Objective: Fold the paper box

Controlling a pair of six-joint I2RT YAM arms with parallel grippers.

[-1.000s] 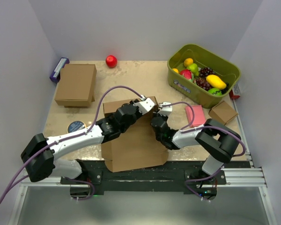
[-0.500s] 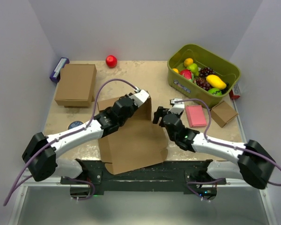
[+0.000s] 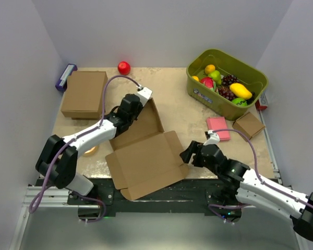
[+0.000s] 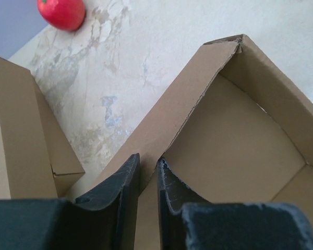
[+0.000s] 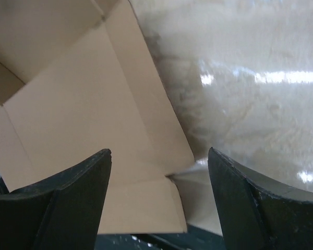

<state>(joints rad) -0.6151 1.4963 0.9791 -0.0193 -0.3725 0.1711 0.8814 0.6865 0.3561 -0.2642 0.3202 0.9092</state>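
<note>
My left gripper (image 4: 147, 165) pinched the raised side wall of the paper box (image 3: 146, 159), fingers nearly pressed together on the cardboard; the box lay open near the front edge of the table (image 3: 180, 101); my right gripper (image 3: 187, 154) hung spread wide over its right flap.

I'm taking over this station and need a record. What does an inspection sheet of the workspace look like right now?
Surface: beige mottled table; no spills seen.
Job's things: paper box open, far walls raised, near flaps flat, reaching past the near edge.
Clutter: closed brown box, red ball, green bin holding fruit, pink pad, small cardboard cube, purple item.
Grippers: left gripper pinching the box's raised wall; right gripper open over a flap's edge.
Cables: purple cables on both arms; no snag seen.
Surroundings: plain pale walls; nothing else seen.
</note>
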